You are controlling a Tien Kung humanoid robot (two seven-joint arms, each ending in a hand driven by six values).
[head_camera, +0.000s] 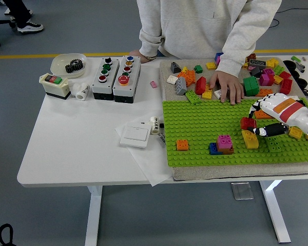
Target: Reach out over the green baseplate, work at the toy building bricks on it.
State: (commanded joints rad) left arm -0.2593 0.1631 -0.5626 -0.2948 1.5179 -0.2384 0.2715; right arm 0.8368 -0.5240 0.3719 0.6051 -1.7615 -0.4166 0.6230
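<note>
The green baseplate [195, 128] lies on a grey mat at the table's right. My right hand [255, 127], white-backed with black fingers, comes in from the right edge and is shut on a red brick [247, 123]. It holds the brick low over the plate, right above a yellow brick [250, 139]. Also on the plate are a pink brick [225, 141] stacked beside a blue one [213, 149], an orange brick [183, 145] and a green brick [273, 144]. My left arm is out of view.
A person stands at the far side with one hand [227, 87] flat on the mat among loose bricks [192, 79]. More loose bricks [269, 74] lie at the back right. Button boxes [115, 77], a white switch [135, 136] and a bowl [68, 64] are at the left.
</note>
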